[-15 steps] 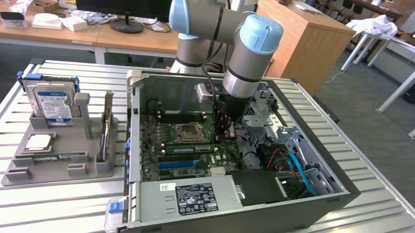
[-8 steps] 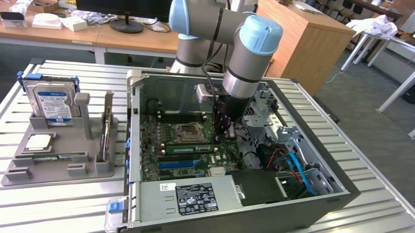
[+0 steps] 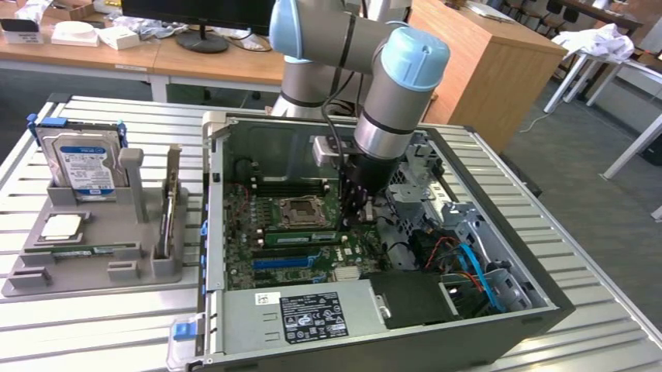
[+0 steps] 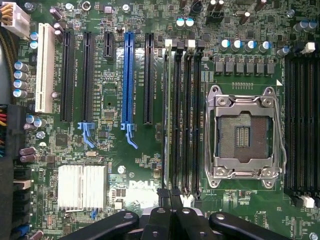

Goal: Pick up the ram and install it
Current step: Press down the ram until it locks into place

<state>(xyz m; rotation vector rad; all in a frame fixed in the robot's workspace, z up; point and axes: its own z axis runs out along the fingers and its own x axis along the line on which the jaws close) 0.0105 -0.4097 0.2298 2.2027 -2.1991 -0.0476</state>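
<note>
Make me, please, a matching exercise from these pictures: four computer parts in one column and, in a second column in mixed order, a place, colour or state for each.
Parts
1. hard drive
2. processor socket
3. card slot between black ones
4. ribbed cooler

Descriptions
A. blue
B. empty, in a square metal frame
C. silver-white
D. standing in the grey holder, outside the case

Pairs: 1-D, 2-B, 3-A, 4-C

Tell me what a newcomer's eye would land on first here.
First, the big grey and pale-blue robot arm reaching down into the open computer case on the slatted table. Next, the green motherboard under it, with its bright blue slot and empty silver processor socket. On the exterior view's left, a hard drive stands in a grey holder.
</note>
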